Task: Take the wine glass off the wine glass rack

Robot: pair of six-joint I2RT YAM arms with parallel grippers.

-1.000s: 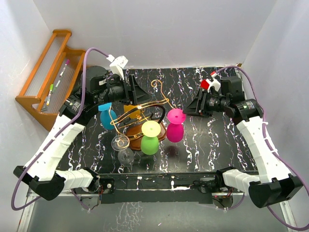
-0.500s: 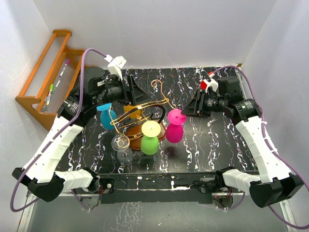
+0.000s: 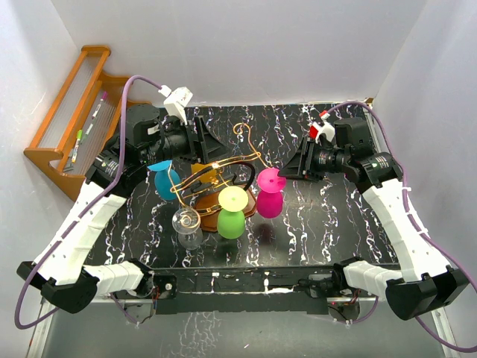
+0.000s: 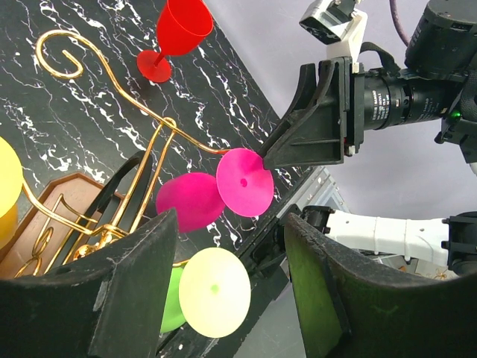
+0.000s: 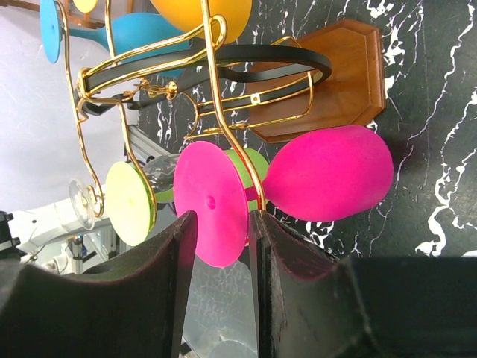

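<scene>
The wine glass rack [image 3: 240, 159] is gold wire on a brown wooden base [image 5: 339, 82], mid-table. Upside down on it hang a magenta wine glass [image 3: 270, 203], a green one [image 3: 232, 222], a blue one [image 3: 165, 180], an orange one [image 3: 206, 172] and a clear one [image 3: 188, 228]. My right gripper [image 3: 289, 168] is open just right of the magenta glass. In the right wrist view my right gripper [image 5: 220, 218] frames the magenta foot disc [image 5: 211, 200], which sits just beyond the fingertips, not pinched. My left gripper [image 3: 207, 146] is open behind the rack's left side. My left gripper [image 4: 229, 220] holds nothing.
A red glass [image 4: 179, 30] stands upright on the black marbled table [image 3: 328, 216] beyond the rack. An orange-brown stepped shelf [image 3: 71, 127] with pens leans in the far left corner. White walls close in the sides and back.
My right gripper has edged a little left toward the magenta glass. My left arm has drawn slightly back and left. Neither gripper's opening has changed.
</scene>
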